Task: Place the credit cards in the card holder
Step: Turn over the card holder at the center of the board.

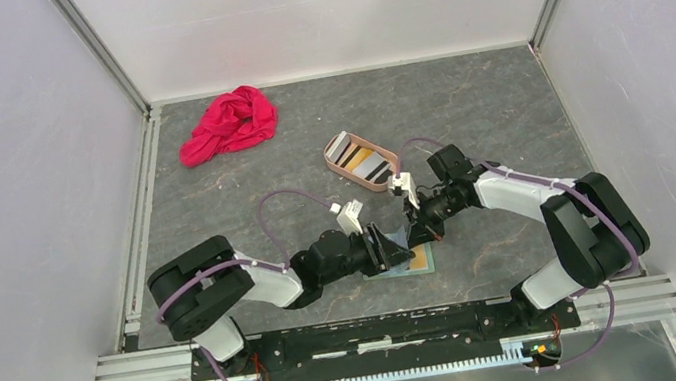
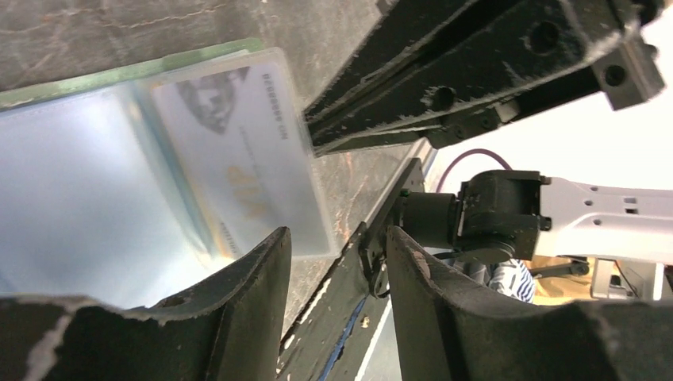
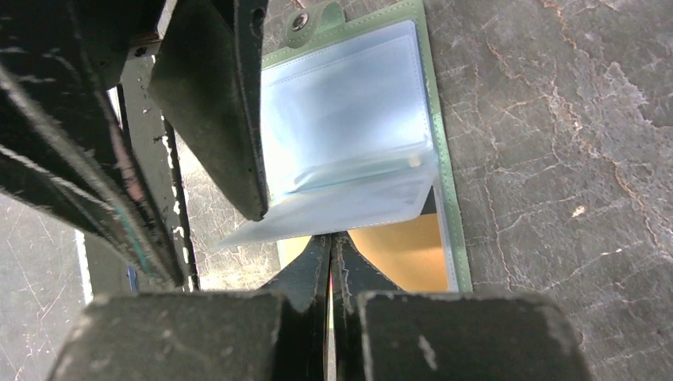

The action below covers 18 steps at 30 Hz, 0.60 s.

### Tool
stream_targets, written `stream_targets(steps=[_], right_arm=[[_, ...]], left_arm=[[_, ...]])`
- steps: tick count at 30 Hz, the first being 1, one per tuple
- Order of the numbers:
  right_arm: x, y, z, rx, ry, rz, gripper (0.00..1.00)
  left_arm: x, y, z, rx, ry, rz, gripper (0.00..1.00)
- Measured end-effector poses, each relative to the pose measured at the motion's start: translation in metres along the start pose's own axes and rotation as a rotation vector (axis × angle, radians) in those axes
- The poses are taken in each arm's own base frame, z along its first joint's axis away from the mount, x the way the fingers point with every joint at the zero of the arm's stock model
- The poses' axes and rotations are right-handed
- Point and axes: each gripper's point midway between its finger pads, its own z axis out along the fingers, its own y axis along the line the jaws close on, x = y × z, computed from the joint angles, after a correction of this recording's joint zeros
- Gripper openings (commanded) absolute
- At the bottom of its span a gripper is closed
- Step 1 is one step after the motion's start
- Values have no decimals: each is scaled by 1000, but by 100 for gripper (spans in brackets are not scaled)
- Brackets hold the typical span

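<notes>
The sage-green card holder [image 3: 441,167] lies open on the table, light blue pockets up, with an orange card [image 3: 401,254] in its lower pocket. It also shows in the top view [image 1: 417,261]. My right gripper [image 3: 330,238] is shut on the edge of the holder's raised clear pocket leaf. In the left wrist view a pale printed card [image 2: 238,151] sits inside this raised leaf. My left gripper [image 2: 337,234] is open and empty, its fingers over the middle of the holder beside the raised pocket leaf [image 3: 341,208]. Both grippers [image 1: 385,249] [image 1: 417,224] meet over the holder.
A pinkish-tan oval tray [image 1: 385,182] holding more cards [image 1: 356,157] stands just behind the grippers. A red cloth [image 1: 228,124] lies at the back left. White walls enclose the table on three sides. The metal rail [image 1: 385,330] runs along the near edge.
</notes>
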Motion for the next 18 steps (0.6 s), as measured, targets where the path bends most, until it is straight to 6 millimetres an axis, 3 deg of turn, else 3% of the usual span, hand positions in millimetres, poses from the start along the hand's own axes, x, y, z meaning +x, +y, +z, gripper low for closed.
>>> stream_targets(steps=[13, 18], right_arm=[[2, -8, -9, 24, -19, 34, 4], [3, -15, -14, 45, -32, 53, 4]], left_arm=[[1, -17, 1, 86, 7, 9, 56], [-9, -25, -15, 101, -47, 13, 57]])
